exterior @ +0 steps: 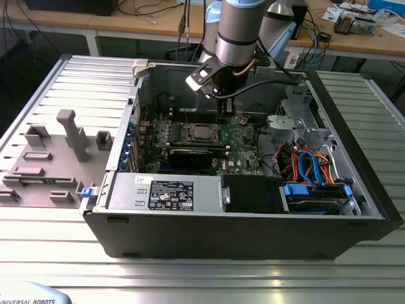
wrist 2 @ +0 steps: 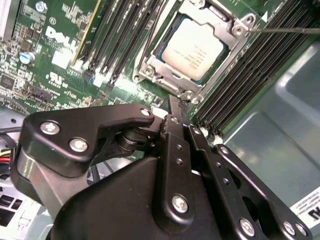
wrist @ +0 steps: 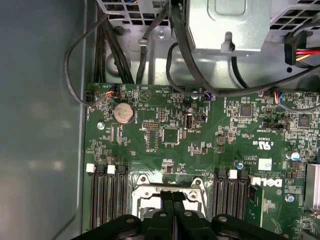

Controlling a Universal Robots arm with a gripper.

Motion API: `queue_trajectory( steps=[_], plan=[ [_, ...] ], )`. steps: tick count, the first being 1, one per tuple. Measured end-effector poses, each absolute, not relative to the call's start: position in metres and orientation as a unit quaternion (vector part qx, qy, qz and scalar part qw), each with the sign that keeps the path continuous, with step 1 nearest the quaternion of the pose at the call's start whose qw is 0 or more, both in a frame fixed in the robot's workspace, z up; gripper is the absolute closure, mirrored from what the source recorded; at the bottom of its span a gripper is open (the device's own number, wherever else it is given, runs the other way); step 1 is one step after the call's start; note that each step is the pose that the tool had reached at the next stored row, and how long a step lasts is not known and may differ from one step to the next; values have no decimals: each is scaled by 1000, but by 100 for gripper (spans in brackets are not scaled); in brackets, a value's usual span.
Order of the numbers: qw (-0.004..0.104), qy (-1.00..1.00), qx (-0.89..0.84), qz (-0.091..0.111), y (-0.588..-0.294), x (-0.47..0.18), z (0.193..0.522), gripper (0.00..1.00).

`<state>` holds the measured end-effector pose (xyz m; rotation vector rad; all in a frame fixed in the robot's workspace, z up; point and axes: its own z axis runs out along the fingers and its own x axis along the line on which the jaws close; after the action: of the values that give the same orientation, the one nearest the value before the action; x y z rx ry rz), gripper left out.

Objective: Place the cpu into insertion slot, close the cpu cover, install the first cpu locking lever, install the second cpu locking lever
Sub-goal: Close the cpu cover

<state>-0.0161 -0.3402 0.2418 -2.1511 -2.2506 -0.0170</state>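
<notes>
Poised just beside the closed cpu cover (wrist 2: 150, 62), the tool (wrist 2: 176, 102) is pinched narrow, empty.

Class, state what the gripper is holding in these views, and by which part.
Nothing visible is held. The gripper is shut, its fingers pressed together, with the tips near the edge of the cpu cover, which lies over the cpu.

Electronics lab: cable-strewn workbenches (exterior: 76, 22), opened computer case (exterior: 240, 234) on aluminium table (exterior: 190, 278).

cpu (wrist 2: 192, 50) under cpu cover (wrist 2: 231, 42), memory slots (wrist 2: 115, 40) either side, motherboard (wrist 2: 45, 65) inside case (exterior: 221, 234)
</notes>
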Motion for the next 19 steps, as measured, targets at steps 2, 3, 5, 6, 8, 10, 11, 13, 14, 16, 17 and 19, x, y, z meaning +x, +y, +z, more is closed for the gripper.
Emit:
queue_trajectory(
  steps=[2,3,5,6,8,10,11,13,14,16,17,19],
  plan=[
    [14,-723,-691,-6,-340,-21,241,89],
    [14,-723,-691,-6,-340,-22,241,89],
    [14,-723,-691,-6,-340,-25,241,89],
    [14,-723,-691,-6,-340,-27,241,89],
    [14,-723,-691,-6,-340,-31,240,89],
    [14,-723,-691,-6,-340,-34,239,89],
    [14,-723,-691,-6,-340,-38,239,89],
    [14,-723,-691,-6,-340,-41,239,89],
    [14,-723,-691,-6,-340,-43,238,89],
    [14,-723,-691,-6,-339,-48,238,89],
    [14,-723,-691,-6,-339,-50,238,89],
    [15,-723,-691,-6,-338,-52,237,89]
  ],
)
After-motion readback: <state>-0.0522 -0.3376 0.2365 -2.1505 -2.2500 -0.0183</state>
